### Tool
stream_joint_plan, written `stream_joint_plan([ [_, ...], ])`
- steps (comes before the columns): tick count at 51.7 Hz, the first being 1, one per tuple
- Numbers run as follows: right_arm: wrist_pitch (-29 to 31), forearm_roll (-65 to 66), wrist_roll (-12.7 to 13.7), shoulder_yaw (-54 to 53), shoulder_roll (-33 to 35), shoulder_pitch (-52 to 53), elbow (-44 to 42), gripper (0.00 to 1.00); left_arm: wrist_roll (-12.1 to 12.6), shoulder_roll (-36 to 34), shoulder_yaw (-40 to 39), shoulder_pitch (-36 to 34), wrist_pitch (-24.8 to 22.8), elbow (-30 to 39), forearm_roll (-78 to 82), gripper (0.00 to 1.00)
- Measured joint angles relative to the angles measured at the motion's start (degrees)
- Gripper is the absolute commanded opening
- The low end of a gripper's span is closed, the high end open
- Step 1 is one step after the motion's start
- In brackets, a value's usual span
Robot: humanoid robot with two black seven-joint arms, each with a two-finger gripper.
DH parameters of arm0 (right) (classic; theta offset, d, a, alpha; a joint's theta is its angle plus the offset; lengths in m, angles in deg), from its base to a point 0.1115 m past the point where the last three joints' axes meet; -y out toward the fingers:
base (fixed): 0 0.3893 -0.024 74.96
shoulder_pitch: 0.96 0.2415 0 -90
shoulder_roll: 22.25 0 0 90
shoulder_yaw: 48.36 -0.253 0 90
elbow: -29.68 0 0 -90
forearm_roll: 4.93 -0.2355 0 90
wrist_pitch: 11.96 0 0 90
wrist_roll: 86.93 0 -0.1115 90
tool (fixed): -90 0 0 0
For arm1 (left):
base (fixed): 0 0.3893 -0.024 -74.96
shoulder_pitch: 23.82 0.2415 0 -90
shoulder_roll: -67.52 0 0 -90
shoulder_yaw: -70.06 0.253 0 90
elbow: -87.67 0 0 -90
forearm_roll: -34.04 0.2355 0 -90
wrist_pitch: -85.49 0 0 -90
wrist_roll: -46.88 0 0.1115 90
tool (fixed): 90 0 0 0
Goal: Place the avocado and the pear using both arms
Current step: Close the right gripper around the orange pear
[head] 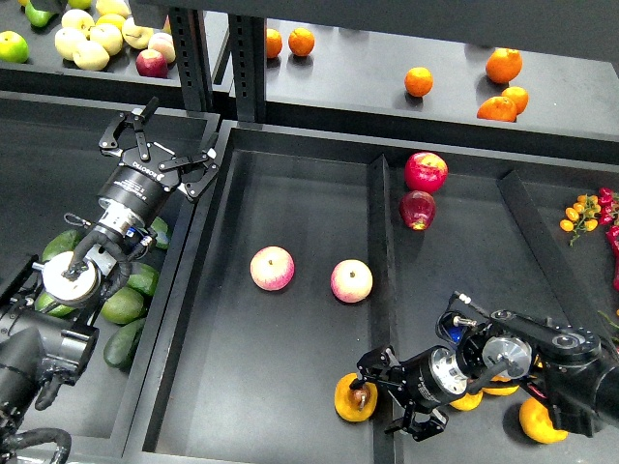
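Note:
A golden-yellow pear [350, 399] with a brown blotch lies at the front of the middle tray, by the divider. My right gripper [384, 396] is open, low over the divider, with its fingertips at the pear's right side. Whether they touch it I cannot tell. Several dark green avocados [124, 305] lie in the left tray, partly hidden under my left arm. My left gripper [161, 155] is open and empty, raised above the left tray's right wall, well behind the avocados.
Two pink-yellow apples [272, 268] [351, 280] lie mid-tray. Two red apples [426, 171] sit in the right compartment, behind the divider [379, 232]. More pears [540, 421] lie under my right arm. Oranges [419, 81] and pale fruit [92, 43] sit on the back shelf.

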Motion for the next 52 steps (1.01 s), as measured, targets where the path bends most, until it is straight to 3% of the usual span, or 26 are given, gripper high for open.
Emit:
stream_joint_plan([
  [10, 0.00, 0.00, 0.00, -0.09, 0.01, -0.38, -0.03, 0.60, 0.00, 0.00, 0.00, 0.09, 0.00, 0.10, 0.00, 1.00],
  [31, 0.01, 0.07, -0.01, 0.15, 0.78, -0.61, -0.15, 0.39, 0.00, 0.00, 0.10, 0.15, 0.00, 0.10, 0.00, 1.00],
  [52, -0.01, -0.68, 0.04, 0.15, 1.95, -0.07, -0.37, 0.27, 0.00, 0.00, 0.10, 0.15, 0.00, 0.02, 0.00, 1.00],
])
